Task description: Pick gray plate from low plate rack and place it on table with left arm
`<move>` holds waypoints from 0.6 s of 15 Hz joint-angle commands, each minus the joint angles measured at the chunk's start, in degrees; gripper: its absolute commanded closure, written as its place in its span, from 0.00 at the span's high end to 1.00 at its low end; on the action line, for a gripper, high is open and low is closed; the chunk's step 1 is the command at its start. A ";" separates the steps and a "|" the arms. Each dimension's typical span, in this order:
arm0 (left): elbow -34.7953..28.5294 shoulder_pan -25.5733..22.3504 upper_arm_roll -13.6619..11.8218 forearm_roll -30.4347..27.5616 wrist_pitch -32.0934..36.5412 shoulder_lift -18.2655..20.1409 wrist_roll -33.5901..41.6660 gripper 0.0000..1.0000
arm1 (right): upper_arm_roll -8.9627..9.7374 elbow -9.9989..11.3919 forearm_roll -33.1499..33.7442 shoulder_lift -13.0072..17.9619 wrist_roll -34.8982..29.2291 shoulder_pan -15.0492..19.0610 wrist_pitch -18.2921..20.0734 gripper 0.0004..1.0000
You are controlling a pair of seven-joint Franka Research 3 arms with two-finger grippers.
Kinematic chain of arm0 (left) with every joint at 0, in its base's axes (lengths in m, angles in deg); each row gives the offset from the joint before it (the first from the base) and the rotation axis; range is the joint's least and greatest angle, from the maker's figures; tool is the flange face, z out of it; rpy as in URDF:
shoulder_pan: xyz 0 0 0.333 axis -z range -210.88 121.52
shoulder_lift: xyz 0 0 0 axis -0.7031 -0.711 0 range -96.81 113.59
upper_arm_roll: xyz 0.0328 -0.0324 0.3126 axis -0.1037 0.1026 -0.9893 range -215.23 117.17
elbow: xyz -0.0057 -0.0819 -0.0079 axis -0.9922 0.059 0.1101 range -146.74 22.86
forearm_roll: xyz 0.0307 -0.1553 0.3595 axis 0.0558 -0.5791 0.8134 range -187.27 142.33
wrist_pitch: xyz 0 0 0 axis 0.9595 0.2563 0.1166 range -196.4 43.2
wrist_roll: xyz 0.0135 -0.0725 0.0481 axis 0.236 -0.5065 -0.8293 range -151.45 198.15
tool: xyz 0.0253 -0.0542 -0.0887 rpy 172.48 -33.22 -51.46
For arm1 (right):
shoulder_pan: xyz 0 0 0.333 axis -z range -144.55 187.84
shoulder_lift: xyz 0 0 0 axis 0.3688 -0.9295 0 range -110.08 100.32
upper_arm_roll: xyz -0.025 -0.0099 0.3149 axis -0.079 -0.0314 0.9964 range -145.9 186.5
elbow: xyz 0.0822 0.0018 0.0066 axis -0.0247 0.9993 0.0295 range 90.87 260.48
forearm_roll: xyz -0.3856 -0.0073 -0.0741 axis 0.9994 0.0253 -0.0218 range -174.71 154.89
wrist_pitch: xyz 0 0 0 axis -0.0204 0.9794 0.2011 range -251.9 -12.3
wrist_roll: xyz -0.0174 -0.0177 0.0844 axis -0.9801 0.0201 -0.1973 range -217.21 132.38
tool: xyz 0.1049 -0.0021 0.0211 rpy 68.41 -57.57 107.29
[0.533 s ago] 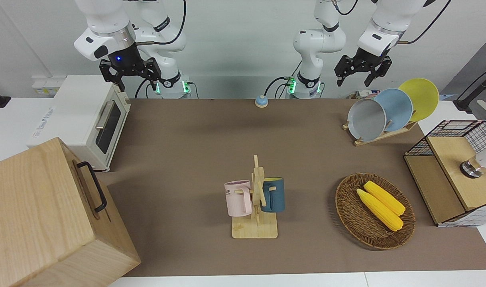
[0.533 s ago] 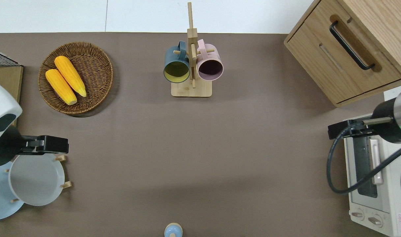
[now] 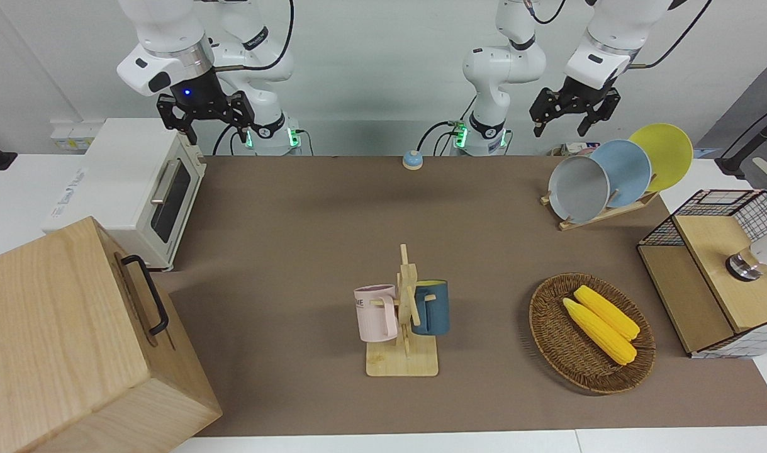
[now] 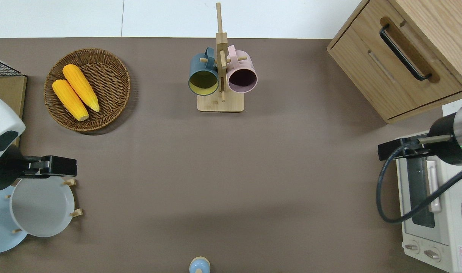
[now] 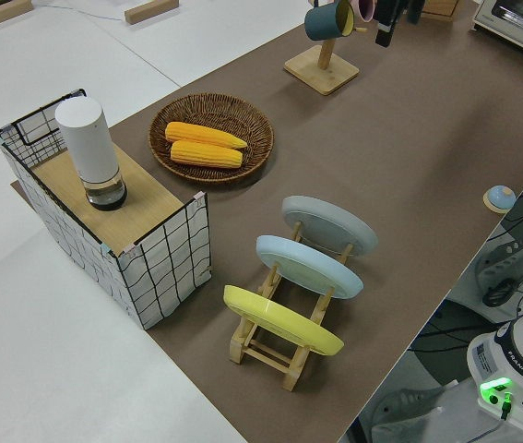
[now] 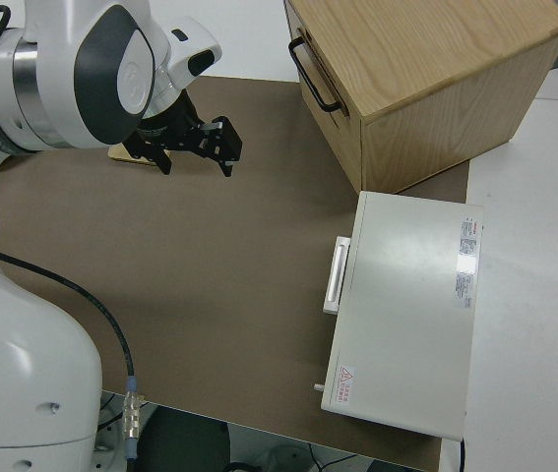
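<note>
The gray plate [image 3: 578,189] [image 4: 41,206] [image 5: 330,226] leans in the low plate rack [image 3: 600,214] [image 4: 76,213] [image 5: 270,346], in the slot nearest the table's middle. It stands at the left arm's end of the brown table [image 3: 333,239]. My left gripper [image 3: 560,129] [image 4: 60,167] hangs open in the air over the plate's rim farther from the robots, clear of it and holding nothing. The right arm is parked with its gripper [image 3: 210,129] [image 6: 195,152] open.
A sky-blue plate [image 3: 628,171] and a yellow plate [image 3: 663,154] share the rack. A wicker basket [image 3: 550,333] of corn and a wire crate [image 3: 710,251] lie farther out. A mug stand [image 3: 403,327] is mid-table. A toaster oven [image 3: 138,189] and wooden cabinet [image 3: 75,340] fill the right arm's end.
My left gripper has hardly moved. The plate and the right arm have not moved.
</note>
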 commanded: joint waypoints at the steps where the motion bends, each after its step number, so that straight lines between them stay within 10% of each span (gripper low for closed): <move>1: -0.14 -0.41 0.33 0.89 0.55 0.22 -0.64 1.00 | 0.38 -0.35 -0.34 0.14 0.08 0.41 0.83 0.99; 9: -0.50 -3.03 -0.64 1.24 0.55 0.83 0.41 1.00 | 0.38 -0.35 -0.34 0.14 -0.01 0.41 0.83 0.99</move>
